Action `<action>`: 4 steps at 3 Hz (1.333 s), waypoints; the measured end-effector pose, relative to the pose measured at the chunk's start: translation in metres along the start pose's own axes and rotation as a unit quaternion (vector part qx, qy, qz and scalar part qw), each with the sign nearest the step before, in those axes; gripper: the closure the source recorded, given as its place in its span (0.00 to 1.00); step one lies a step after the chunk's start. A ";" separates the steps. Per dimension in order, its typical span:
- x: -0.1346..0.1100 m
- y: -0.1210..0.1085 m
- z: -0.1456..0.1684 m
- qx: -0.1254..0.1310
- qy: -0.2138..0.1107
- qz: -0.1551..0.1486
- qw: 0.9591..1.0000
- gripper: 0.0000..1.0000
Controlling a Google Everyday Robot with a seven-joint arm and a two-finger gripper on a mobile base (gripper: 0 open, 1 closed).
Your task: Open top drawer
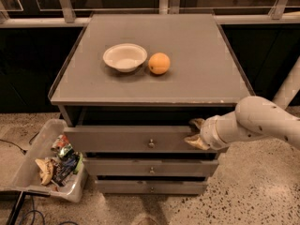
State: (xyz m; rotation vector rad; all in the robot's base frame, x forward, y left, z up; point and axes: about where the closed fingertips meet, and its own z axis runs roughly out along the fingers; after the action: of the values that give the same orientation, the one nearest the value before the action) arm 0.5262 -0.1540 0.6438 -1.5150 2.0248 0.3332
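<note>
Your grey cabinet [187,69] comes first, with its top drawer [117,139] standing slightly out under the tabletop, a dark gap above it, so the pull looks begun. The white arm [262,123] reaches in from the right. A floor bin [33,158] holds wrappers. A white bowl [124,56] sits beside an orange [159,63]. The gripper [196,133] sits at the drawer's right end, not at the knob [151,143], probably to hook the top edge. You cannot tell whether it is clamped.

One camera looks down at the cabinet [187,55] from its front, fairly close, perhaps from head height; the gripper [195,133] sits right of centre, at the top drawer [117,139].
</note>
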 end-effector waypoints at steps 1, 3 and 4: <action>-0.002 -0.001 -0.003 0.000 0.000 0.000 1.000 1.00; -0.005 -0.003 -0.007 0.000 0.000 0.000 1.000 1.00; -0.004 0.001 -0.009 0.000 -0.001 0.002 1.000 1.00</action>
State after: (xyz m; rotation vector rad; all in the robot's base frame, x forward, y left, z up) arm 0.5233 -0.1552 0.6528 -1.5095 2.0261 0.3362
